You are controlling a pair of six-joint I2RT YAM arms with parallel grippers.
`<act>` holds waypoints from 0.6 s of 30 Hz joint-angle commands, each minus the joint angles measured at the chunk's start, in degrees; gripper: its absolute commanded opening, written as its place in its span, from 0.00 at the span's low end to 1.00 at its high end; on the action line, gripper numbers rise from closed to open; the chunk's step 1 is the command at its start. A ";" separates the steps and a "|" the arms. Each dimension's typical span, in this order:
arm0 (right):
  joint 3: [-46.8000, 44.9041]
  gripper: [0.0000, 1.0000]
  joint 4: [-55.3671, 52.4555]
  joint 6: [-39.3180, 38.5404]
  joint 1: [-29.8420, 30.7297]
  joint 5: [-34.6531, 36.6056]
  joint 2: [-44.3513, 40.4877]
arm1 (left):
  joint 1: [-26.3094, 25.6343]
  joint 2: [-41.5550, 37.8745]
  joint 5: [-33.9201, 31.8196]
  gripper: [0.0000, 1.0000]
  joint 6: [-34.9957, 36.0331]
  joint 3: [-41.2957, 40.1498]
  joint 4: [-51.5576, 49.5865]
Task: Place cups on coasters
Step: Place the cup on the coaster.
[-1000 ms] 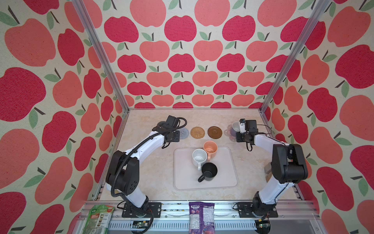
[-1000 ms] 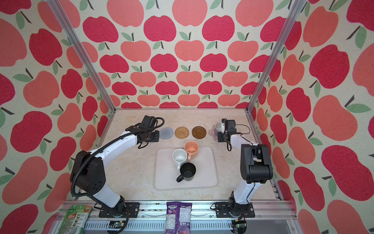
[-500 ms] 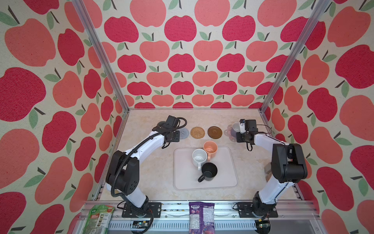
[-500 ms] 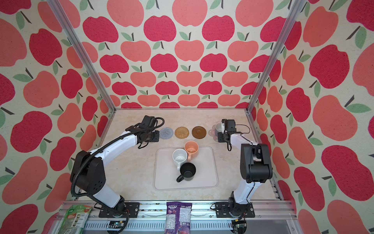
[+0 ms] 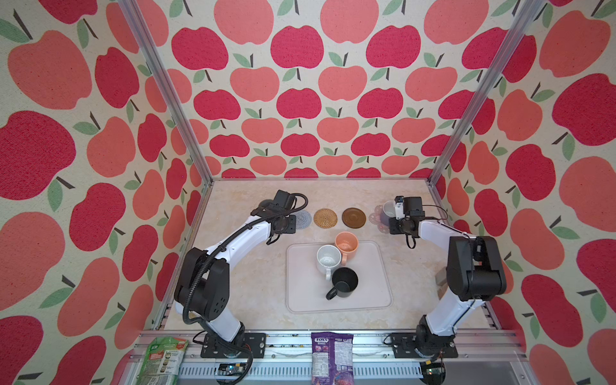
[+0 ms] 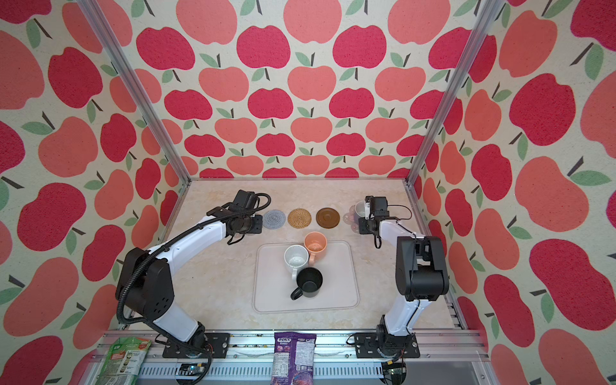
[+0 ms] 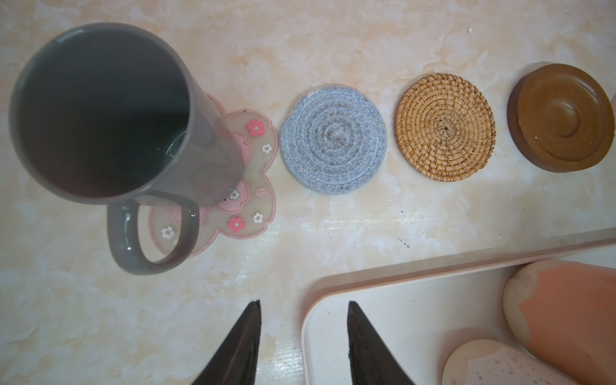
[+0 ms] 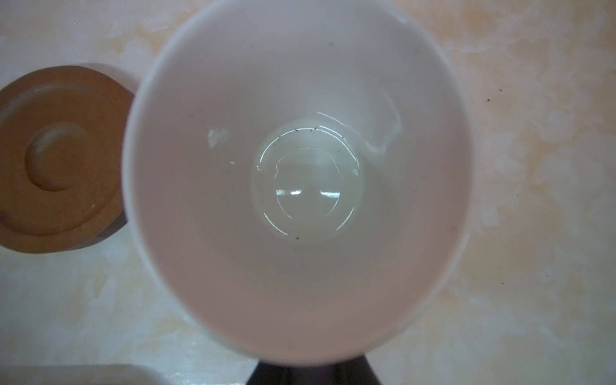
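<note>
A grey cup stands upright on a pink flower coaster. My left gripper hangs open and empty, back from the cup's handle and over the tray's corner. Beside that coaster lie the grey-blue coaster, the rattan coaster and the dark brown coaster, all bare. My right gripper is shut on a cup with a white inside. This cup sits over the second pink flower coaster; whether it touches I cannot tell. White, peach and black cups stand on the tray.
The pale tray lies in the middle of the marble table, just in front of the row of coasters. Two snack packets rest on the front rail. Apple-patterned walls with metal posts close in three sides.
</note>
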 commanded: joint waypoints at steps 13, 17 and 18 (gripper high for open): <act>3.97 0.04 2.97 -0.18 -0.03 -0.34 0.65 | -0.40 1.78 0.03 0.45 -0.61 1.75 -1.23; 5.26 0.07 0.56 0.17 -0.03 -0.23 1.53 | -0.36 2.10 -0.02 0.45 -0.61 1.93 -1.36; 5.53 0.08 0.16 0.17 -0.03 -0.23 1.76 | -0.35 2.05 0.03 0.45 -0.55 1.93 -1.35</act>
